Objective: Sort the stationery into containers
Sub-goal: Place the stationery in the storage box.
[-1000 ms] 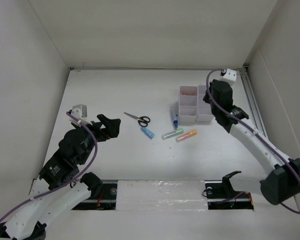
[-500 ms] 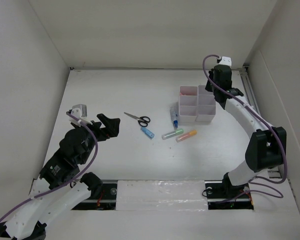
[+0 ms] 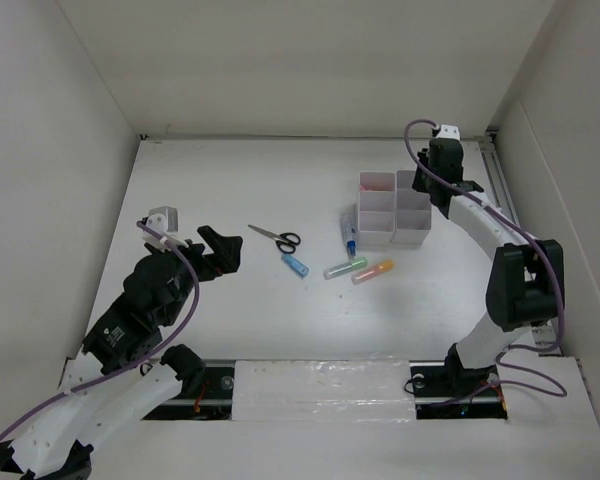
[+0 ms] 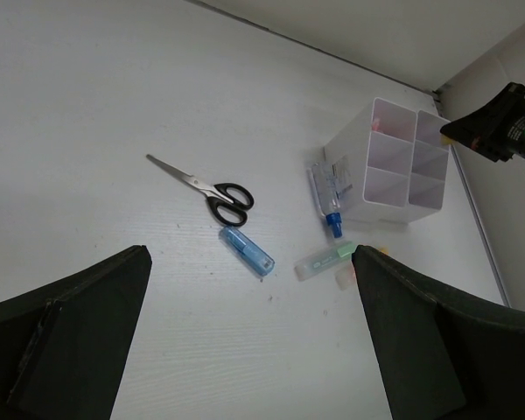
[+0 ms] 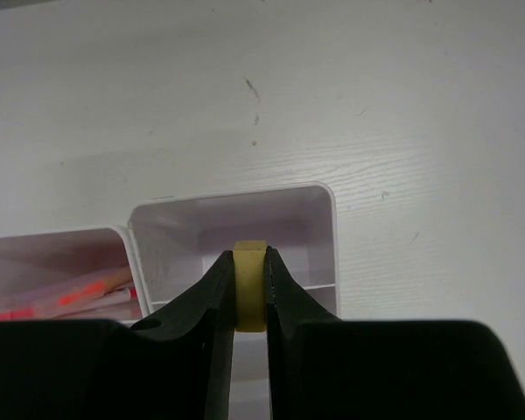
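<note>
Organiser (image 3: 377,236) stands at far right of table (image 3: 230,190), six white cells in two columns.

Right gripper (image 5: 248,255): jaws nearly closed, pinching a small yellow block (image 5: 248,297), eraser-like, flat faces against the pads. It hangs directly over the far cell of the right column (image 5: 236,194). Judgement: block is held end-down and centred on the cell mouth so it can drop clear of the walls. Neighbouring far-left cell already holds pink and orange-red pieces (image 5: 79,293); the target cell looks empty, though the fingers hide part of it.

Right arm pose: base near, elbow lifted high and out to the right, forearm stretched toward the far edge, wrist tipped down over the organiser.

Left gripper (image 3: 223,252): jaws spread fully, nothing between them. Arm held high at near left, wrist aimed across the table toward the loose items, well apart from all of them. Judgement: parked clear so the two arms do not cross.

Unsorted on table: scissors (image 3: 277,238), blue tube (image 3: 296,265) just beside them, green marker (image 3: 345,268) and orange marker (image 3: 373,271) side by side, blue-capped bottle (image 3: 349,232) lying against the organiser's left wall.
</note>
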`<action>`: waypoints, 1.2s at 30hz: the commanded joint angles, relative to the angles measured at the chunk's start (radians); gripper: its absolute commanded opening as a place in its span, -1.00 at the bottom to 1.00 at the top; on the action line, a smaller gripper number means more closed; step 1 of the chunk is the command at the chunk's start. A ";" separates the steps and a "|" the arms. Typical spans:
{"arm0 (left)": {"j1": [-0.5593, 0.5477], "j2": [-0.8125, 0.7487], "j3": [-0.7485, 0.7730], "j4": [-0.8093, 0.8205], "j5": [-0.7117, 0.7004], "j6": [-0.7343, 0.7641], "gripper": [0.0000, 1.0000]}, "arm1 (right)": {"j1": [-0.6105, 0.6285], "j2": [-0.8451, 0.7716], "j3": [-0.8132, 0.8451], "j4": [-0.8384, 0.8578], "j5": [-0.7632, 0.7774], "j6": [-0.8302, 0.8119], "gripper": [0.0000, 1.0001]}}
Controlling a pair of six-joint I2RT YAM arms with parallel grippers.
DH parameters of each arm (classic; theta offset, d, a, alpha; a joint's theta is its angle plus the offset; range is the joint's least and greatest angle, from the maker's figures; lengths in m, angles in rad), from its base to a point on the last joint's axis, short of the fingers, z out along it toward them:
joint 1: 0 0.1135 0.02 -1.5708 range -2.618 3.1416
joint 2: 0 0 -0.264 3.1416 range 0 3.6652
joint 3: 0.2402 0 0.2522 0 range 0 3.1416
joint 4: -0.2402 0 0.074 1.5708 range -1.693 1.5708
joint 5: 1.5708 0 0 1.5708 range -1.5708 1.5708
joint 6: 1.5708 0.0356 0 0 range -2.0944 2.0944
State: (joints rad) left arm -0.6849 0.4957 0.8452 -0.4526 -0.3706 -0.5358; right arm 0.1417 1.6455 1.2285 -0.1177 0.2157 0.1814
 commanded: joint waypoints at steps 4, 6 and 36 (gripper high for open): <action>0.004 0.006 -0.001 0.029 -0.005 0.005 1.00 | -0.010 0.033 0.022 0.072 -0.035 -0.013 -1.00; 0.004 0.006 -0.001 0.029 -0.005 0.005 1.00 | -0.010 0.033 0.022 0.081 -0.044 -0.013 -1.00; 0.004 -0.003 -0.001 0.029 -0.005 0.005 1.00 | -0.047 0.037 0.011 0.101 -0.068 0.007 -1.00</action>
State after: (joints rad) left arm -0.6849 0.4957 0.8452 -0.4526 -0.3702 -0.5358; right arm 0.1028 1.7012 1.2293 -0.0803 0.1665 0.1806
